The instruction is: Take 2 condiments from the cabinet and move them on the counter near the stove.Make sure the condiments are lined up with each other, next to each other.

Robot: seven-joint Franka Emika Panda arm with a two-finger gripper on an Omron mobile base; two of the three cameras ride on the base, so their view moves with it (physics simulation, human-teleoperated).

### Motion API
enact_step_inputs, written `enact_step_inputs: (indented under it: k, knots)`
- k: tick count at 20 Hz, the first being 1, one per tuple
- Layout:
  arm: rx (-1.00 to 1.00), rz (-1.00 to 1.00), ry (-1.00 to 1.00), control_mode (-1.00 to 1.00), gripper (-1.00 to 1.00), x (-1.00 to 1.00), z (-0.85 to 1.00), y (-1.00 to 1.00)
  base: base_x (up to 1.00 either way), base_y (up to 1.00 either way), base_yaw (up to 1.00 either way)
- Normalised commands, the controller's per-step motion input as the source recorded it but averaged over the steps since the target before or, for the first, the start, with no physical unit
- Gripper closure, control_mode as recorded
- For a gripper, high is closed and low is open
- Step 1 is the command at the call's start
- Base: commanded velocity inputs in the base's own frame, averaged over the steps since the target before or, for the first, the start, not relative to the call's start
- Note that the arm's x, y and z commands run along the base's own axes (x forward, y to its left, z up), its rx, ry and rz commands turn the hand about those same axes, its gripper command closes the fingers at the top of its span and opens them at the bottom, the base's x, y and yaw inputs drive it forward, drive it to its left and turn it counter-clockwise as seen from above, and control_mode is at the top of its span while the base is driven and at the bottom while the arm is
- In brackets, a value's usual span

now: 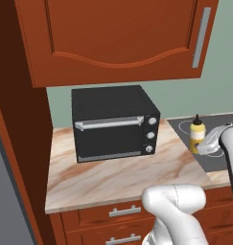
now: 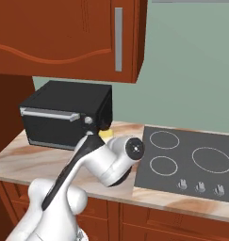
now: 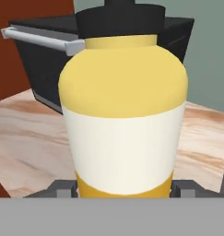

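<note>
**Ana:** Yellow plastic, smooth and glossy. That's the squeeze bottle, round-shouldered, with a white band round its middle and a black pointed nozzle. Where does it stand?

**Ben:** At the right end of the tabletop, by the left edge of the stove and to the right of the black toaster oven. I cannot tell whether its base rests on the surface or hangs just above it.

**Ana:** And the pincer?

**Ben:** Partly open, its two dark tips sit against the bottle's lower sides, one on each flank. I read that as a grip on the bottle.

**Ana:** So which step is this?

**Ben:** Setting down the first condiment near the stove, I'd judge. The next move calls for a level base on the marble, then a clean release without tipping it. It's tall, narrow and slick, so a sideways nudge could topple it.

**Ana:** After that?

**Ben:** The second condiment has to come out of the cabinet. Its reddish-brown wooden door looks closed, with a silver bar handle running upright along its right edge. Room should be left beside the bottle for a neat row.

**Ana:** Surfaces?

**Ben:** Veined beige-pink marble, and a flat dark cooktop with white rings. The oven is a matte box with a metal bar across its door.
</note>
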Motion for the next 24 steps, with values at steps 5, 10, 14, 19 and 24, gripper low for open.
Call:
enact_step_inputs:
  k: [5,10,14,19,24]
  knots:
    - [0.07,0.13,0.0,-1.0,1.0,0.47,-0.34,-0.12,0.0,0.0,0.0]
    - [0.07,0.08,0.02,-1.0,1.0,0.4,-0.33,-0.23,0.0,0.0,0.0]
    - [0.04,0.05,0.07,-1.0,1.0,0.37,-0.31,-0.08,0.0,0.0,0.0]
    - [0.01,0.03,0.07,-1.0,1.0,0.34,-0.33,0.0,0.0,0.0,0.0]
    - [0.0,0.01,0.01,-1.0,1.0,0.36,-0.42,-0.07,0.0,0.0,0.0]
